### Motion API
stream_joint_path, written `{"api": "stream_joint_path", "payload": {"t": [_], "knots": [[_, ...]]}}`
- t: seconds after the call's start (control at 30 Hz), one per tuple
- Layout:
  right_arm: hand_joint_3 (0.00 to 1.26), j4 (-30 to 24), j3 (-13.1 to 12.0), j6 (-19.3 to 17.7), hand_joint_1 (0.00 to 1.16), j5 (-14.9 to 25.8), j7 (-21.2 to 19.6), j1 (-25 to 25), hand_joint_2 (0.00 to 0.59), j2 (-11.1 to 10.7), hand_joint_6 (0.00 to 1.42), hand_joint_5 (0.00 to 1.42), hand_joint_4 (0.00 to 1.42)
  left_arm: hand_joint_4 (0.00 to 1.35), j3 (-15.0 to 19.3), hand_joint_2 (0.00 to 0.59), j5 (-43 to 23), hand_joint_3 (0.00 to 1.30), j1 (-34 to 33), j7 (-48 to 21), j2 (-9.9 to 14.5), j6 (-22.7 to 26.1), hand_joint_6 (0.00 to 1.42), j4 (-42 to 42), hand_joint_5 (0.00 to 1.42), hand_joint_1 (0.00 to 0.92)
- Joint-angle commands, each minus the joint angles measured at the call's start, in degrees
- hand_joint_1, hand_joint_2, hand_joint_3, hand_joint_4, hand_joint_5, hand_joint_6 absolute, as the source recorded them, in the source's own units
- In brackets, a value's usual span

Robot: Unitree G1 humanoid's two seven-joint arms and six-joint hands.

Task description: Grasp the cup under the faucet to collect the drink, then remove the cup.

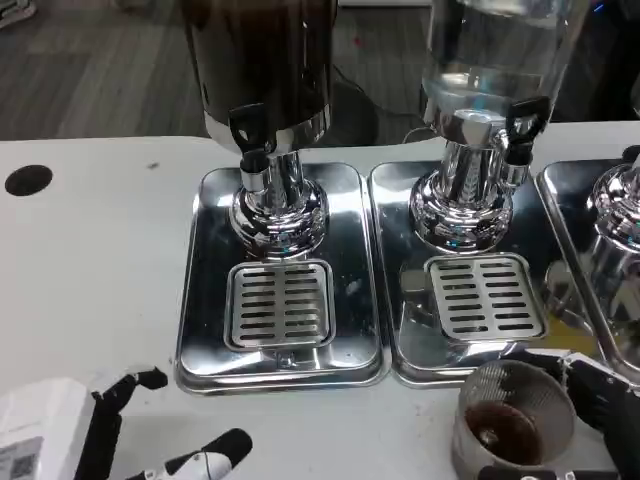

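Head view looks down on a white table (90,260) with drink dispensers lined up along its far side. I count two in full and the edge of a third at the right border. One has a dark tank (262,60), the next a clear tank (500,50), and each stands on a chrome column above a shiny chrome tray. Two slotted drain grilles show, one on the left tray (279,304) and one on the middle tray (485,296). Two black-handled faucets show as well, the dark tank's faucet (247,135) and the clear tank's faucet (522,125). A single round dark hole (28,180) sits in the tabletop at far left.

One cup (512,420) is here, clear and ribbed, standing upright near the bottom right, just in front of the middle tray's near edge and off the grilles. Its long axis runs vertical, mouth pointing up at the camera, with a shallow pool of brown drink in its bottom.

Right hand (598,405) is at the cup's right side, its black fingers against the rim and wall, gripping it. Left hand (110,430) hovers at the bottom left, fingers spread apart and holding nothing, well away from the cup.
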Motion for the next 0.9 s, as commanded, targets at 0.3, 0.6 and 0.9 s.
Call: {"api": "stream_joint_path", "payload": {"t": [0.3, 0.6, 0.9], "knots": [[0.40, 7.68, -1.41, -12.04, 0.77, -1.46, -3.92, -2.59, 0.046, 1.19, 0.26, 0.52, 0.45, 0.27, -0.65, 0.077, 1.31, 0.36, 1.51, -0.46, 0.34, 0.62, 0.49, -1.39, 0.33, 0.000], [0.29, 0.20, -0.23, -11.80, 0.64, -0.01, -2.94, -0.36, 0.041, 0.89, 0.18, 0.41, 0.31, 0.27, -1.71, 0.077, 1.60, 0.36, 1.39, -0.12, 0.40, 0.47, 0.49, -0.66, 0.33, 0.000], [0.26, -10.95, 2.30, -8.21, 0.56, 6.83, -0.23, 3.06, 0.058, -0.16, 0.16, 0.38, 0.28, 0.27, -1.82, 0.077, 1.49, 0.36, 1.26, 0.23, 0.29, 0.49, 0.49, 0.00, 0.33, 0.000]]}}
